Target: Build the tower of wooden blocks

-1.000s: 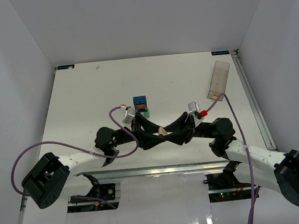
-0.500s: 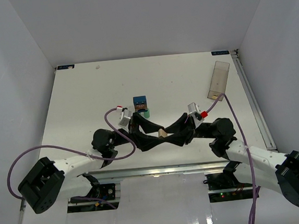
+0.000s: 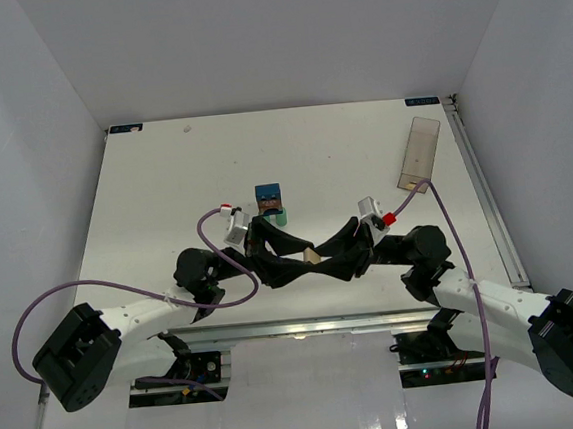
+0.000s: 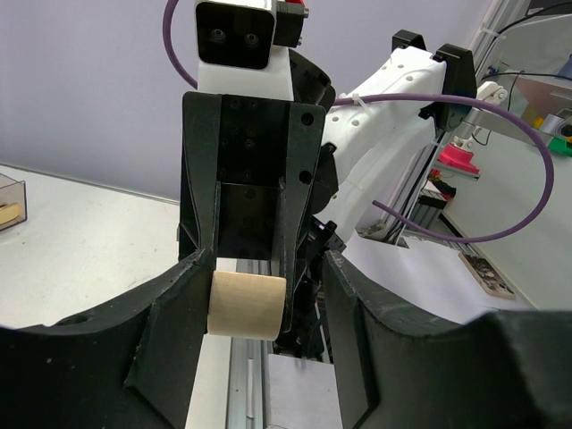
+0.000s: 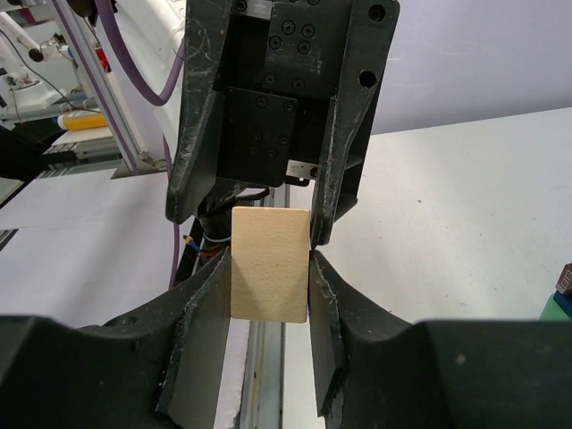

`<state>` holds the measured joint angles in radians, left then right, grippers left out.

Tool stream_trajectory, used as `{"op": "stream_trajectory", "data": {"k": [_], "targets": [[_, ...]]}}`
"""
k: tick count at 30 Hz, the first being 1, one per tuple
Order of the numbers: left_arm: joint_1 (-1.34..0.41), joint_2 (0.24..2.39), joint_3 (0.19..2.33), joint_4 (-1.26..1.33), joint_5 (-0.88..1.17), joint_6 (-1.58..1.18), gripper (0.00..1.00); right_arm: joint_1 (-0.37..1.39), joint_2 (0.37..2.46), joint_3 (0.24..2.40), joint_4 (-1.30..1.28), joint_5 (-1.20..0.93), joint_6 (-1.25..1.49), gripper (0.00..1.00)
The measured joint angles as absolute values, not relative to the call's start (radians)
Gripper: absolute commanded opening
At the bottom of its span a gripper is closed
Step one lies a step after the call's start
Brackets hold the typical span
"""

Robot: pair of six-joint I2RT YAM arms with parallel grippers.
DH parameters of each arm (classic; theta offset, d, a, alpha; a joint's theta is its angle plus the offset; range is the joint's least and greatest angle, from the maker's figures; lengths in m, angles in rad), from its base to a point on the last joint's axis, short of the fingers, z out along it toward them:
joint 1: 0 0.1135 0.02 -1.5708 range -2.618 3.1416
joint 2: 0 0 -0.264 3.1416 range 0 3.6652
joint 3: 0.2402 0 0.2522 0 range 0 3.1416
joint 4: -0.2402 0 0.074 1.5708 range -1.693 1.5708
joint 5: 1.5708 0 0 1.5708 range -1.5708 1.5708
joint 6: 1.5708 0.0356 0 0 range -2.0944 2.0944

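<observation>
The white table [image 3: 144, 187] carries little. A clear plastic box [image 3: 420, 153] lies near its far right corner, well apart from everything else. A small stack of blocks [image 3: 271, 206] stands near the middle, with a blue block [image 3: 269, 193] on top and a green block [image 3: 280, 216] at its foot.

The left arm [image 3: 145, 312] and the right arm [image 3: 485, 298] both stretch from their bases toward the middle and meet head-on, just on the near side of the stack. The left arm's wrist sits right beside the stack and hides part of its near side from above. A purple cable [image 3: 213, 231] loops off the left wrist.

The tan piece [image 4: 246, 306] is up in the air where the 2 sets of jaws meet. The right jaws are closed narrow on it, with 1 finger flat against each of 2 opposite faces. The left jaws face them and stand wide around the same piece. 1 of their fingers is close against its side, and the other is clear of it with a gap showing.
</observation>
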<state>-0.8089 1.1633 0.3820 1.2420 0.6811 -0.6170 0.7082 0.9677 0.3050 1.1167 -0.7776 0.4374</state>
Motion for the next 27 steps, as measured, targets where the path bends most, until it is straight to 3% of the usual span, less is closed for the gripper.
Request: {"op": "stream_trajectory", "data": {"k": [7, 11, 18, 22, 26, 27], "targets": [[-0.811, 1.166, 0.382, 1.232, 0.681, -0.604, 0.66, 0.708, 0.973, 0.305, 1.116, -0.776, 0.440, 0.13], [-0.813, 1.162, 0.382, 1.208, 0.679, -0.593, 0.63, 0.708, 0.970, 0.305, 1.101, -0.771, 0.437, 0.13], [-0.813, 1.156, 0.382, 1.177, 0.665, -0.574, 0.42, 0.708, 0.966, 0.305, 1.100, -0.772, 0.437, 0.13], [-0.813, 1.157, 0.382, 1.181, 0.663, -0.568, 0.15, 0.708, 0.965, 0.305, 1.100, -0.777, 0.442, 0.17], [-0.813, 1.156, 0.383, 1.171, 0.662, -0.560, 0.00, 0.708, 0.966, 0.305, 1.093, -0.776, 0.442, 0.32], [-0.813, 1.152, 0.385, 1.152, 0.662, -0.551, 0.00, 0.708, 0.966, 0.305, 1.081, -0.773, 0.439, 0.55]]}}
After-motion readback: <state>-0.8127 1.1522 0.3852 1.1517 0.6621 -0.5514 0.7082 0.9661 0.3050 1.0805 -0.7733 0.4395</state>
